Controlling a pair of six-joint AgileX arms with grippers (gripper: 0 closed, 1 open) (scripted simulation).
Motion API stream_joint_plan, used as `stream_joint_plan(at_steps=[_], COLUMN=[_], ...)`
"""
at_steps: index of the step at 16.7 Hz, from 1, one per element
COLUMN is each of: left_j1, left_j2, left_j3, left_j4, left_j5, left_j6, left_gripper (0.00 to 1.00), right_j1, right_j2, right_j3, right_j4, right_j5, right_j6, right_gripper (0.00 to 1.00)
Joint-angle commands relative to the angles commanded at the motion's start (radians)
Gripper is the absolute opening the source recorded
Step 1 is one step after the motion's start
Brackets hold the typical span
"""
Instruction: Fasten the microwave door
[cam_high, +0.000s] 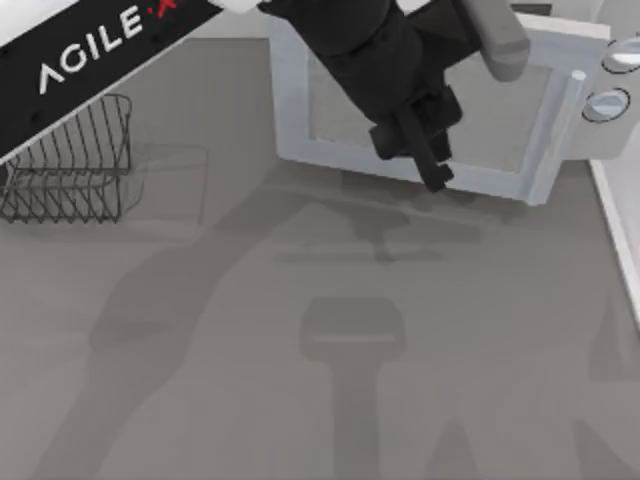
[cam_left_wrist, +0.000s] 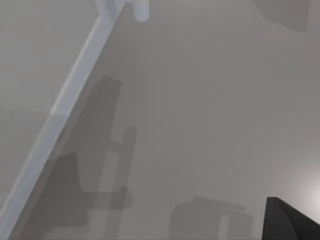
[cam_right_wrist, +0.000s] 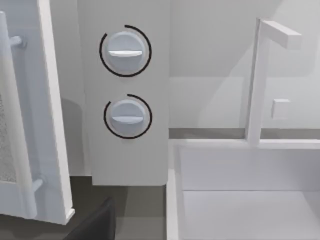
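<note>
The microwave door (cam_high: 500, 125), a white frame around a grey window, lies at the top middle of the table. Its pale bar handle (cam_high: 558, 135) is next to the microwave (cam_high: 612, 140) and its two round knobs (cam_high: 605, 103). My left arm reaches in from the upper left, with my left gripper (cam_high: 425, 160) over the door's lower frame edge. A dark part of my left gripper (cam_left_wrist: 290, 222) shows beside the door edge (cam_left_wrist: 65, 110). In the right wrist view, the door (cam_right_wrist: 50, 100) stands slightly out from the knob panel (cam_right_wrist: 125, 160), and a dark piece of my right gripper (cam_right_wrist: 95, 225) sits low in front.
A wire rack (cam_high: 70, 160) stands at the table's left edge. A white sink (cam_right_wrist: 240, 200) with a faucet (cam_right_wrist: 257, 75) lies to the right of the microwave, and its rim (cam_high: 618, 240) runs down the right side. Open grey tabletop (cam_high: 300, 380) spreads in front.
</note>
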Motion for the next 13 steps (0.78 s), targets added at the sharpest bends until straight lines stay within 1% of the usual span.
stream_joint_plan(at_steps=[2, 7, 13], left_j1=[0.002, -0.041, -0.033], left_j2=[-0.003, 0.045, 0.058], left_j3=[-0.004, 0.013, 0.090], left_j4=[-0.002, -0.045, -0.021], left_j5=[0.002, 0.017, -0.013], left_j6=[0.001, -0.015, -0.033], left_gripper=[0.00, 0.00, 0.00], right_j1=[0.000, 0.000, 0.000], right_j2=[0.000, 0.000, 0.000], right_j3=[0.000, 0.000, 0.000], right_j4=[0.000, 0.000, 0.000], right_j5=[0.000, 0.000, 0.000], right_j6=[0.000, 0.000, 0.000], right_gripper=[1.00, 1.00, 1.00])
